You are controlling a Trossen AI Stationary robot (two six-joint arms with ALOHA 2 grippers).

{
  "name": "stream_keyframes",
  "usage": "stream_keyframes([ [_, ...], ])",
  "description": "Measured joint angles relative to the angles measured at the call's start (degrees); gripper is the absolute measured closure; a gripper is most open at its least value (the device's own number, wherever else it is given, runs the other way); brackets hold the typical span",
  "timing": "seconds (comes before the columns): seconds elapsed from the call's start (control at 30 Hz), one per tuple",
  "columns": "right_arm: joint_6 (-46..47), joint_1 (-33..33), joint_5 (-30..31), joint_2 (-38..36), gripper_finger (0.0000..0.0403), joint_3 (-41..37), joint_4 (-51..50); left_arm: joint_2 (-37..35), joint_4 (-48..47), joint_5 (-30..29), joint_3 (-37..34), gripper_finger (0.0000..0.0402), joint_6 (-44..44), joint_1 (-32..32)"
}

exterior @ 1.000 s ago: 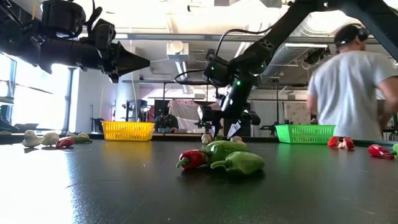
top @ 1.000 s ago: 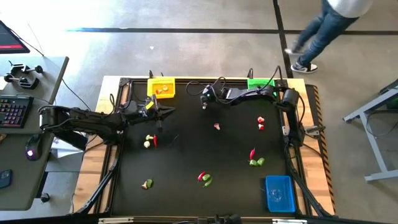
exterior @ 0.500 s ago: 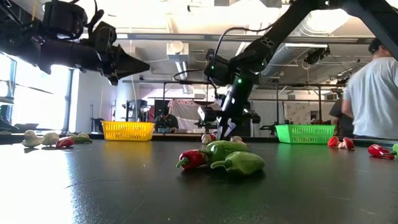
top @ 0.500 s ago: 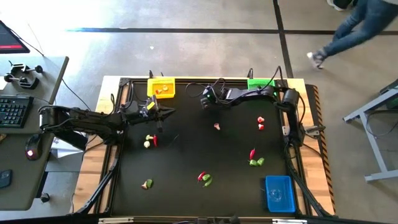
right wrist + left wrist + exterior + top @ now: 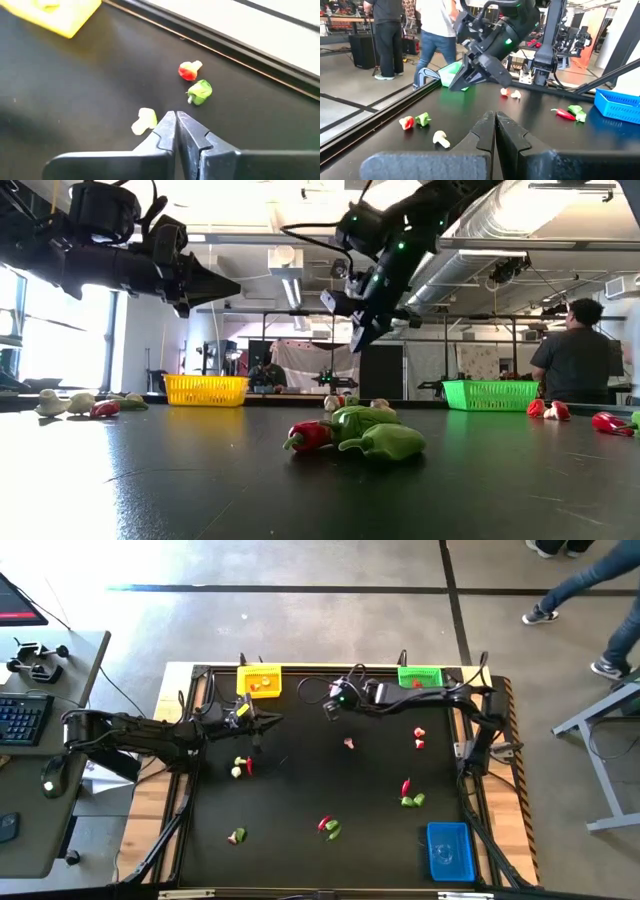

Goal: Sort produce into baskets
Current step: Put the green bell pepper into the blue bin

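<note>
Both pincers clenched, empty: right gripper (image 5: pixel 329 710) raised over table's far mid, left gripper (image 5: pixel 262 721) hovering by yellow basket (image 5: pixel 259 681). Nearest produce (image 5: pixel 241 766) loose just beside left gripper. Best: open first, descend straight, pinch one pc only

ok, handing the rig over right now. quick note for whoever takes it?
Left gripper: shut, empty, hanging over the table in front of the yellow basket.
Right gripper: shut, empty, raised above the table between the yellow basket and the green basket.
Done: a few pieces lie in the yellow basket and one red piece shows in the green one. The blue basket looks empty.
Left: produce lies scattered on the table, including a red and green pair near the front, a cluster near the blue basket, a group under the left arm, and red pieces near the green basket.
</note>
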Motion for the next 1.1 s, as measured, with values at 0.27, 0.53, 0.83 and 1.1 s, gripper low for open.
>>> stream_keyframes([
  [0.27, 5.73, -3.45, 0.76, 5.07, 0.0318, -0.02, 2.57, 0.0, 0.03, -0.14, 0.0, 0.0401, -0.39, 0.0],
  [0.53, 6.43, -6.7, 4.27, 11.45, 0.0207, -0.04, 8.48, 0.0, -0.05, -0.14, 0.0, 0.0401, -0.46, 0.0],
  [0.83, 6.08, -7.88, 1.45, 13.61, 0.0206, -0.04, 12.79, 0.0, -0.1, -0.87, 0.0, 0.0401, -0.42, 0.0],
  [1.1, 5.89, -7.88, 0.45, 13.7, 0.0212, -0.04, 13.78, 0.0, -0.4, -0.95, 0.0, 0.0401, -0.35, -0.01],
])
